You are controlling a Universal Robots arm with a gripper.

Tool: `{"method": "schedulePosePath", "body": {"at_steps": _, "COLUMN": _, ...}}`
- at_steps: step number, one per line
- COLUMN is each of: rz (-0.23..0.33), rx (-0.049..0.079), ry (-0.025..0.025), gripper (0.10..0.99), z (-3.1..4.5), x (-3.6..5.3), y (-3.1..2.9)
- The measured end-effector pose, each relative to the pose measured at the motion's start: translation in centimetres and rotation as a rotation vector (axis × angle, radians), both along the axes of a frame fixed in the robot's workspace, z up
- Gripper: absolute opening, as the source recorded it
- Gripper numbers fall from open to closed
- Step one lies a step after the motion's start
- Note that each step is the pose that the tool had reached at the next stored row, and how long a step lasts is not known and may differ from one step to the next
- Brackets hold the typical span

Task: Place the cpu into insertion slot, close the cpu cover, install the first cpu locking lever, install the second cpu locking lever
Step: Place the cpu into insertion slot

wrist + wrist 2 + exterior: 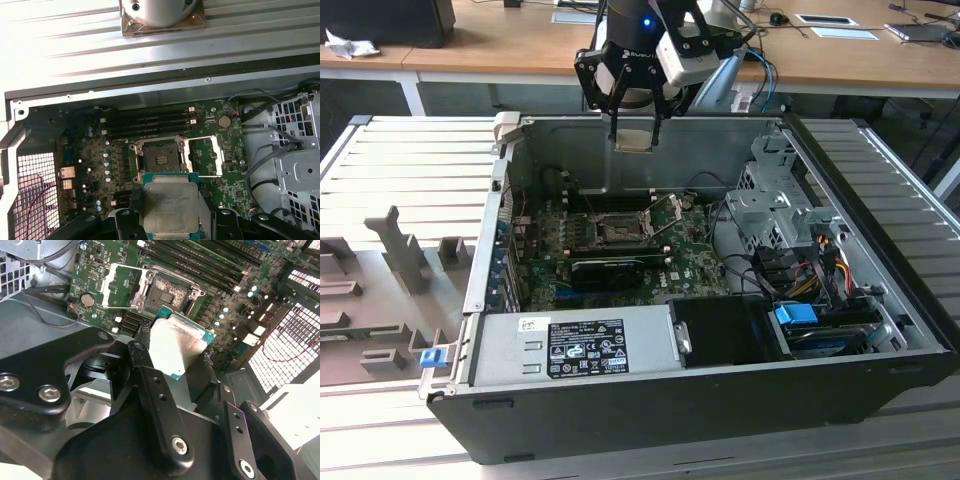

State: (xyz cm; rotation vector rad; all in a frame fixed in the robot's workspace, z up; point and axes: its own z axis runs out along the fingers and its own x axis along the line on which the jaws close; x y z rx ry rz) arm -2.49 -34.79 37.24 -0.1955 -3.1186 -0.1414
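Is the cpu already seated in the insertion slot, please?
No, the gripper holds the cpu clear of the insertion slot, which lies open and empty.

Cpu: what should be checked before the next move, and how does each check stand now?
1. Grip: pincer clamps the cpu: ok.
2. The slot is empty: ok.
3. The cover is swung open, off the slot: ok.
4. The cpu is seated in the slot: not ok, it is held clear above it.
5. The cpu's corners are matched to the slot: cannot tell.
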Motion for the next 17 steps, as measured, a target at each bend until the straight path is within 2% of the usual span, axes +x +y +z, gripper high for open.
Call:
{"method": "schedulePosePath", "body": {"at_steps": 13, "rz": -0.032, "rx": 0.000, "ry": 0.0000, "gripper": 0.529, "z": -0.01, "x": -0.01, "y": 0.00}}
{"method": "schedulePosePath", "body": {"at_steps": 17, "rz": -0.073, "rx": 0.000, "ry": 0.0001, "gripper": 0.529, "z": -0.06, "x": -0.01, "y": 0.00}}
